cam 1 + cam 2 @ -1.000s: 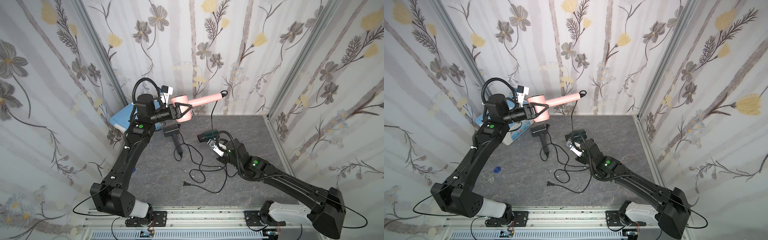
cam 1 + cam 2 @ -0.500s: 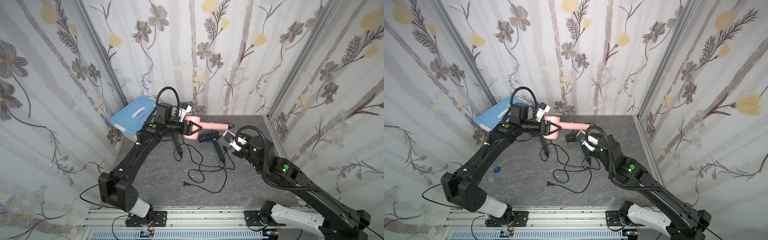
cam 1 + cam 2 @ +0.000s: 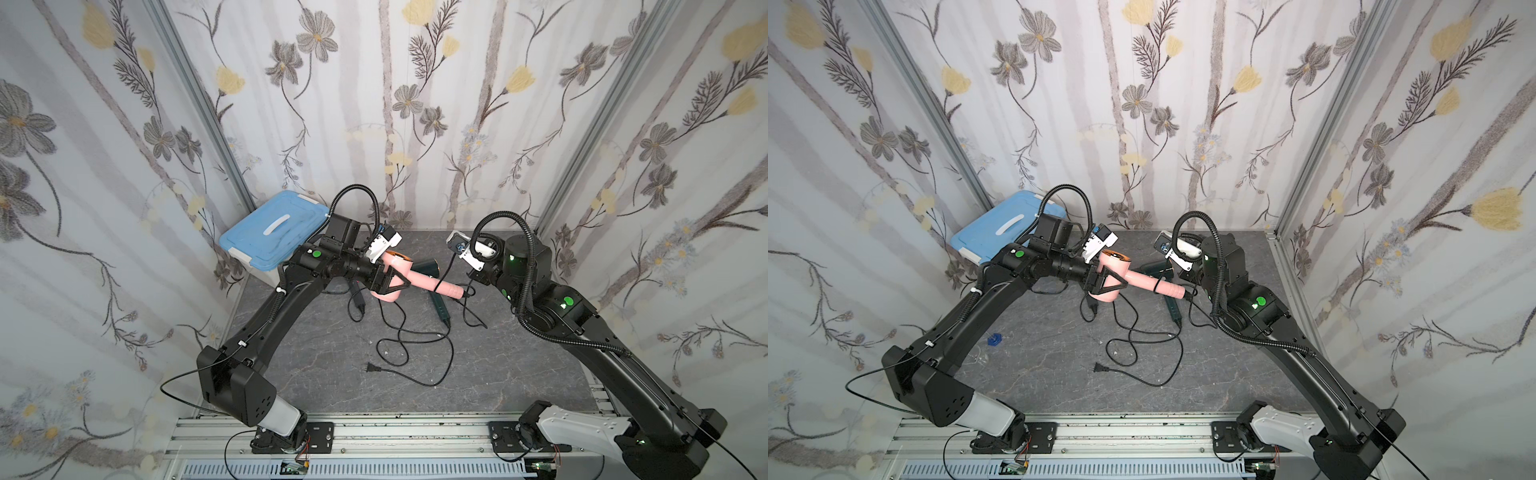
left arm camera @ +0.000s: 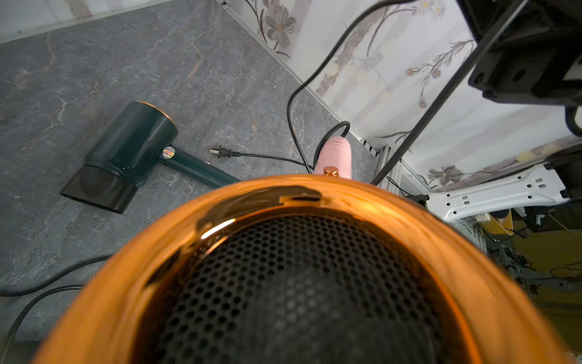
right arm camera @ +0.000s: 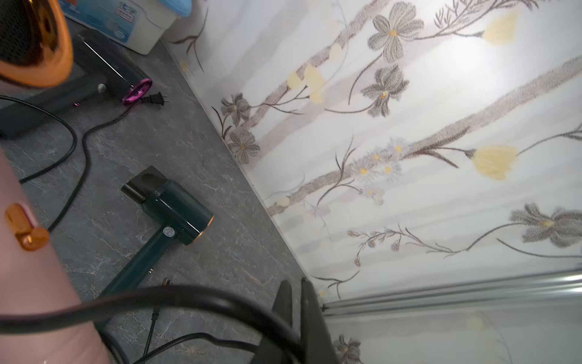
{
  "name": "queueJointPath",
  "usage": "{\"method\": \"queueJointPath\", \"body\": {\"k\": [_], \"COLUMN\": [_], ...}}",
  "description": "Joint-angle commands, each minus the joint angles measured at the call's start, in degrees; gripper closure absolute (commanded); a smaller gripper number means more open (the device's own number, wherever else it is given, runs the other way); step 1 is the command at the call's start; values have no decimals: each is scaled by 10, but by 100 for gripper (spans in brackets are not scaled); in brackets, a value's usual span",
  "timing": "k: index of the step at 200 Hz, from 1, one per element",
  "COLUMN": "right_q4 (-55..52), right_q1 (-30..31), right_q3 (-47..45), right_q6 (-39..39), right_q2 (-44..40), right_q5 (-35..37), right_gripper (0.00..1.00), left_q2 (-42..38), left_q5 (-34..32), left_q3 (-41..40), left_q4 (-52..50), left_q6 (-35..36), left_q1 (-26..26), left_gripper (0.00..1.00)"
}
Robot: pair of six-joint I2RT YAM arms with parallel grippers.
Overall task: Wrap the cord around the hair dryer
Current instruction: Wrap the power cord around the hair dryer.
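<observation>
With the left claw [image 3: 399, 284] gripping the pink plastic hair dryer [image 3: 432, 284], I've swung it beside the right claw [image 5: 296, 291], which is clenched on the black cord [image 5: 189, 291], so wrapping can start.

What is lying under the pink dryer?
The green dryer lies on the table below the pink dryer, beside loose cord. The pink handle covers part of it; a black dryer lies under the pink head.
</observation>
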Motion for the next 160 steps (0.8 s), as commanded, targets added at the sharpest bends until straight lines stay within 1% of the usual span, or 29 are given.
{"method": "queueJointPath", "body": {"k": [1,33,52,71,76,86,124,126,134,160], "right_q4": [23,1,-12,-16,-17,-22,-23,-23,-23,-18], "right_q1": [-8,-27,-62,-103,-111,-122,-167,-170,-182,-209], "right_q3": [24,58,73,80,83,89,87,87,84,76], "right_q6": [-17,-8,9,32,38,46,88,91,101,126], "right_q2": [24,73,101,123,128,141,155,168,175,181], "right_q5": [-82,-190,-263,-353,-376,-414,-534,-540,-564,-624], "right_gripper": [100,100,100,100,100,100,100,100,100,100], "left_q2": [-5,-10,-26,-39,-42,-43,-57,-57,-61,-72], "left_q5": [62,113,147,185,192,206,236,238,242,258], "left_q3": [1,-25,-48,-60,-75,-81,-92,-93,-98,-108], "left_q4": [-8,33,78,137,151,176,235,239,254,294], "left_q6": [51,65,60,31,22,5,-35,-38,-50,-83], "left_q1": [-14,-37,-36,-32,-32,-29,-13,-12,-6,8], "left_gripper": [100,100,100,100,100,100,100,100,100,100]}}
